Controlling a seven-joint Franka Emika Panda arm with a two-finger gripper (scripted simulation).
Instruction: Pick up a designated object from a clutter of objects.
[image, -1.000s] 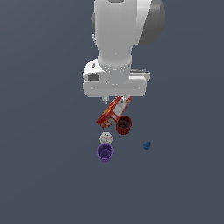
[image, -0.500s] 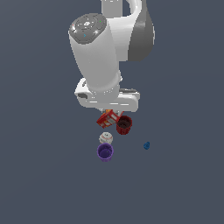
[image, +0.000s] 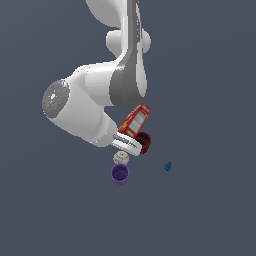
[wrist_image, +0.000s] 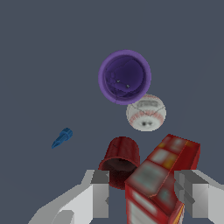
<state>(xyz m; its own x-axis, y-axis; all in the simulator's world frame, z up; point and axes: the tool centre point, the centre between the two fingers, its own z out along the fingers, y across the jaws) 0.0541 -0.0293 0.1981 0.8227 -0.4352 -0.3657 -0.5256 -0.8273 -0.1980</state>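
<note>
Jaws (wrist_image: 142, 192) spread wide, gripping nothing — the red printed box (wrist_image: 158, 179) and the dark red cup (wrist_image: 119, 159) sit between and just ahead of them. Purple cup (wrist_image: 124, 77) stands upright on the bench (wrist_image: 43, 65), farther out beyond the white ball (wrist_image: 146, 113), which it nearly touches. Tiny blue piece (wrist_image: 61, 138) lies well apart — off to one side.

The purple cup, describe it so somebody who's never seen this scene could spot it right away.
Start at the tall red printed box leaning in the cluster. Just past it sits a white stitched ball, and the small purple ribbed cup stands upright, touching that ball. Unlike the dark red cup, also mouth up, it is violet.
</note>
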